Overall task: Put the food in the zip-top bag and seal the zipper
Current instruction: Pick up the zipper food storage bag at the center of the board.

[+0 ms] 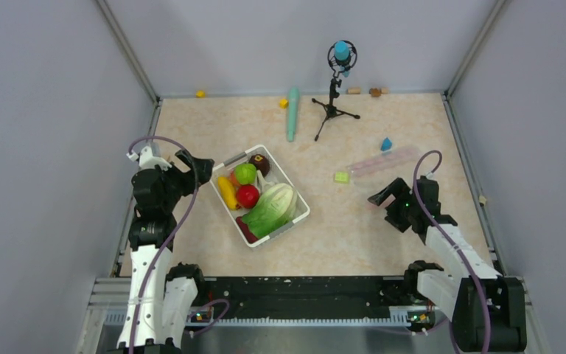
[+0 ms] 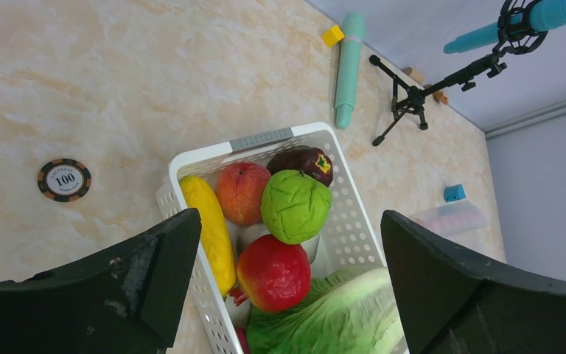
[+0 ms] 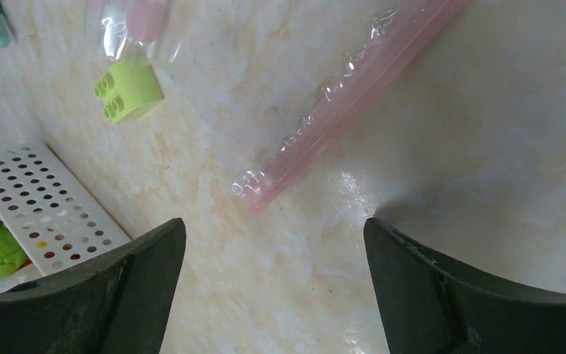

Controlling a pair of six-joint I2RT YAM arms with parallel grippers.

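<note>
The food lies in a white slotted basket (image 1: 298,200): cabbage (image 1: 271,209), red apple (image 1: 247,196), green apple (image 1: 245,173), yellow piece (image 1: 227,192), maroon root (image 1: 259,163). In the left wrist view I see the red apple (image 2: 273,271), green apple (image 2: 295,206), cabbage (image 2: 332,317) and an orange piece (image 2: 241,192). The clear zip-top bag (image 1: 383,162) lies flat at the right; its pinkish zipper (image 3: 346,99) shows in the right wrist view. My left gripper (image 1: 200,168) is open beside the basket's left end. My right gripper (image 1: 383,198) is open just in front of the bag.
A long teal cylinder (image 1: 292,112) and a small tripod with a microphone (image 1: 335,88) stand at the back. A green block (image 1: 341,177), a blue block (image 1: 386,144) and a yellow block (image 1: 283,102) lie loose. A poker chip (image 2: 64,179) lies left of the basket.
</note>
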